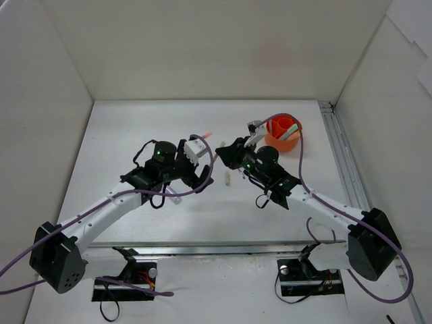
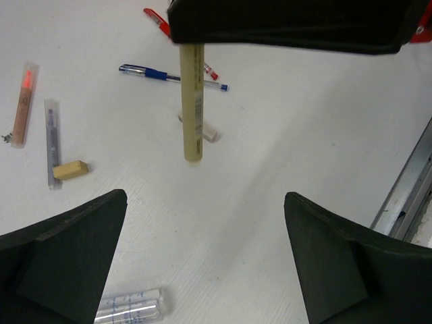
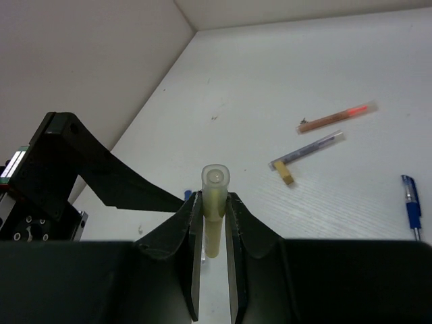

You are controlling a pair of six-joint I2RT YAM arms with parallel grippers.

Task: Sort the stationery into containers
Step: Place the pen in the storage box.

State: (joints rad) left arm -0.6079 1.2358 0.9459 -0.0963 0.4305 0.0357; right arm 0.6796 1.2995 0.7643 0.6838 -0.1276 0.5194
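Right wrist: right hand [image 3: 214, 210] above table [image 3: 304, 67], pinching upright beige tube [image 3: 215, 181]; left hand [image 2: 206, 263] spread wide.

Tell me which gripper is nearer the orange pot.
Right. The right gripper, shut on a beige stick, is a short way left of the orange pot. The left gripper, open, lies farther left, past the right one.

Pot [image 1: 279, 144] on bench [image 1: 135, 135], far right. Stick [image 3: 215, 179] upright between right claw [image 3: 213, 202] fingers, above bench, opposite left claw [image 2: 206, 196]. Stub [image 3: 286, 171] touching tube [image 3: 312, 144] end; second tube [image 3: 337, 116] near; pen [image 3: 412, 206] apart, nearer.
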